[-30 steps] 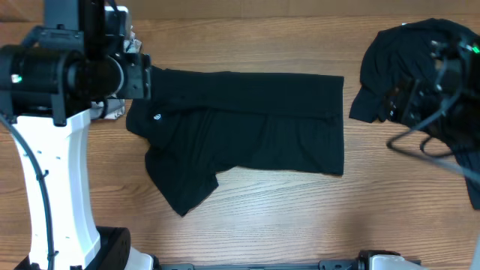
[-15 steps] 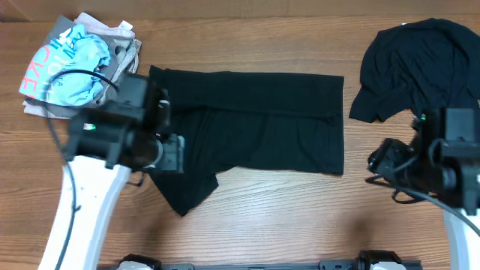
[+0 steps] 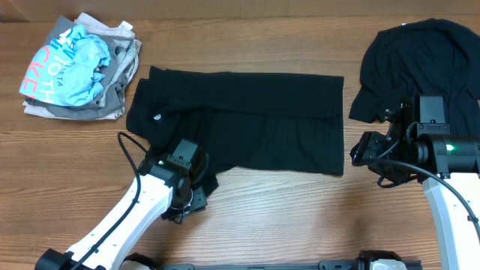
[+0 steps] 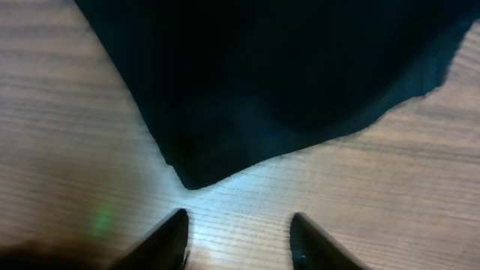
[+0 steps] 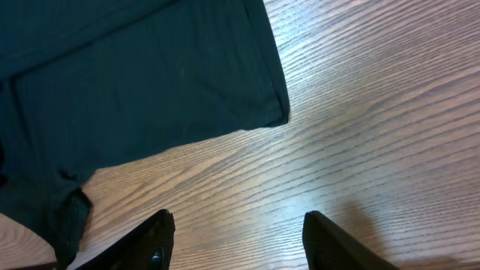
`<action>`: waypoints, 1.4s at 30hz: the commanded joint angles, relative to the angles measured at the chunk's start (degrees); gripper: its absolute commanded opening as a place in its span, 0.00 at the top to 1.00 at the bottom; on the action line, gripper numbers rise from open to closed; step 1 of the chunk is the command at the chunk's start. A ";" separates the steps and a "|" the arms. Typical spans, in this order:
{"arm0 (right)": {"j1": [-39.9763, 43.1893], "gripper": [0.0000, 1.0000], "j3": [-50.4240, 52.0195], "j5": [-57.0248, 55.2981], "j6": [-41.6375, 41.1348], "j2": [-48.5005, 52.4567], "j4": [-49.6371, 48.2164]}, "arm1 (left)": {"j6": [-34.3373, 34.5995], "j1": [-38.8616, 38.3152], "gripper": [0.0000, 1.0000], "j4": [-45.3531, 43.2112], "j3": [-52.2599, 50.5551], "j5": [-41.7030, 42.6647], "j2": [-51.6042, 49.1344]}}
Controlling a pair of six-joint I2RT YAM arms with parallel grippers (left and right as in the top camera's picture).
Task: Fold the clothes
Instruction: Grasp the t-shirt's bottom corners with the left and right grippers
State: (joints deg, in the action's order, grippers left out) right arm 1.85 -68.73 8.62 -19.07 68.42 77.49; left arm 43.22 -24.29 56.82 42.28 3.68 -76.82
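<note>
A black T-shirt [image 3: 255, 124] of the clothes lies partly folded across the middle of the table, with its small white logo [image 3: 157, 116] at the left. One sleeve points toward the front left. My left gripper [image 3: 187, 208] sits low at that sleeve's tip. In the left wrist view the black tip [image 4: 191, 176] lies just ahead of my left gripper [image 4: 238, 226], which is open over bare wood. My right gripper [image 3: 354, 156] hovers just right of the shirt's front right corner [image 5: 281, 112]. In its wrist view my right gripper [image 5: 240, 229] is open and empty.
A stack of clothes, light blue with pink lettering [image 3: 71, 64] on grey [image 3: 120, 82], sits at the back left. A heap of black clothes [image 3: 420, 56] lies at the back right, just behind my right arm. Bare wood runs along the table's front [image 3: 285, 217].
Both arms have come forward from the back of the table. The left has dropped to the sleeve tip and its jaws have narrowed. The right has moved to the shirt's right corner.
</note>
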 commanded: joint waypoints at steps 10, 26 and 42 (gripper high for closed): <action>0.09 0.38 0.11 0.31 0.90 -0.15 -0.33 | 15.87 0.02 0.62 -5.79 -7.85 -6.08 0.35; 0.09 0.32 0.11 0.28 0.90 -0.13 -1.46 | 27.76 8.20 0.50 -19.80 -11.32 -10.16 0.33; 0.09 0.43 0.15 -3.69 -9.75 5.55 -0.96 | 16.50 10.91 0.96 -5.20 3.04 -16.15 7.26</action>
State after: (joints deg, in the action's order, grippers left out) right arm 1.85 -68.71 7.64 -23.66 71.22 77.06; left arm 62.02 -14.37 50.65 41.12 -8.38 -72.71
